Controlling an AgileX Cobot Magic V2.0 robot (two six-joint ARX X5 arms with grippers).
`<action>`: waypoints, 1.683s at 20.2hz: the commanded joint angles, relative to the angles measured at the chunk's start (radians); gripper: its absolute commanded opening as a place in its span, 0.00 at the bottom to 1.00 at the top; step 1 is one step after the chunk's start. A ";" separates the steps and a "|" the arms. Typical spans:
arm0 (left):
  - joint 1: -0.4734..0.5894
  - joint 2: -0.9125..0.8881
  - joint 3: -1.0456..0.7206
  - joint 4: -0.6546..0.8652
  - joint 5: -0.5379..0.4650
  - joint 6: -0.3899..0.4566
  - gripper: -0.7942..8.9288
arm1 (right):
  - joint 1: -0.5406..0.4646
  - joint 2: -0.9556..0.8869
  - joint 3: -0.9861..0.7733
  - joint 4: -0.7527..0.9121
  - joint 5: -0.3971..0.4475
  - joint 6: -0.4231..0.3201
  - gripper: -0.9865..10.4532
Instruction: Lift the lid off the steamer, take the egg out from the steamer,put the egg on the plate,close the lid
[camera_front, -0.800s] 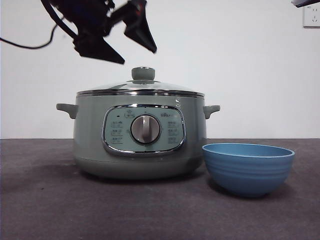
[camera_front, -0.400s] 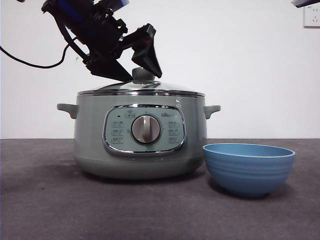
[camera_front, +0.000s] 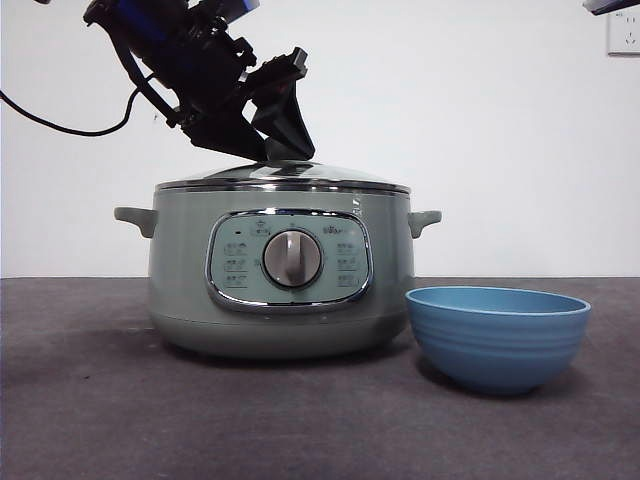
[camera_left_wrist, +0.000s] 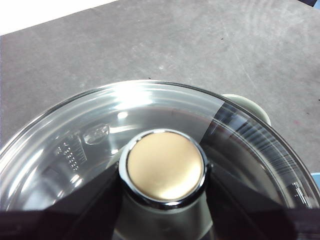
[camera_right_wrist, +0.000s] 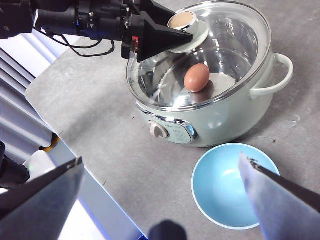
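Front view: the left gripper (camera_front: 268, 150) sat down over the top of the lid (camera_front: 283, 178), its jaws together around the knob, which they hid from this side. The lid lay flat and seated on the steamer (camera_front: 280, 270), chrome rim level all round. The plate (camera_front: 497, 337) stood on the table just beside the steamer, on the side away from the working arm, empty as far as this low angle allowed. Judgement: the step in hand was the lift of the lid, not yet begun.

Left wrist view: the knob (camera_left_wrist: 166, 167) filled the space between the two jaws, each jaw pressed against its side below the chrome collar. The grip looked centred. Judgement: a straight vertical pull should keep the glass from tipping; a smooth round knob may slip, so the clamp should hold under the collar.

Right wrist view: the right gripper (camera_right_wrist: 160, 185) hung high above the table, its jaws wide apart and holding nothing. Through the glass the egg (camera_right_wrist: 197, 77) lay inside the steamer, near its middle. The plate sat just clear of the steamer wall. Judgement: the lid should be carried clear of both egg and plate.
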 joint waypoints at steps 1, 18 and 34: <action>-0.005 0.004 0.002 0.012 0.014 0.000 0.07 | 0.001 0.000 0.003 0.005 0.000 0.002 0.58; -0.005 -0.269 0.137 -0.166 0.036 -0.007 0.07 | 0.012 0.018 0.003 0.060 0.002 0.064 0.58; -0.005 -0.948 0.137 -0.775 -0.207 -0.060 0.07 | 0.365 0.558 0.393 0.153 0.364 0.194 0.55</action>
